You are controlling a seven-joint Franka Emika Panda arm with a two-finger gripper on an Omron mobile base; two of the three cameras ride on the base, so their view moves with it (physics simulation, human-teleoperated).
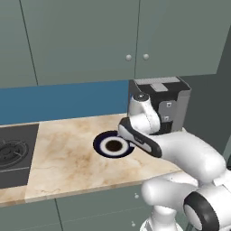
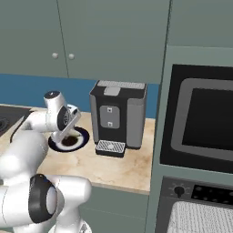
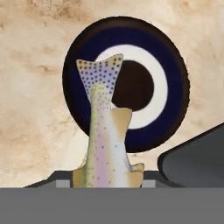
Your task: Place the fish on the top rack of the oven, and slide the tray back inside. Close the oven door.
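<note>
I read my tool as pinching the small speckled pale-tan fish, tail pointing away, lifted above the round dark-blue-rimmed white plate for carrying ovenward. The plate sits on the beige marble surface; right of the plate stands a black coffee machine.

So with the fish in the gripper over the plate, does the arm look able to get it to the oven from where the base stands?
Probably, with a wide swing. The gripper holds the fish above the plate; the oven sits far right, beyond the coffee machine, which stands in the direct path.
</note>
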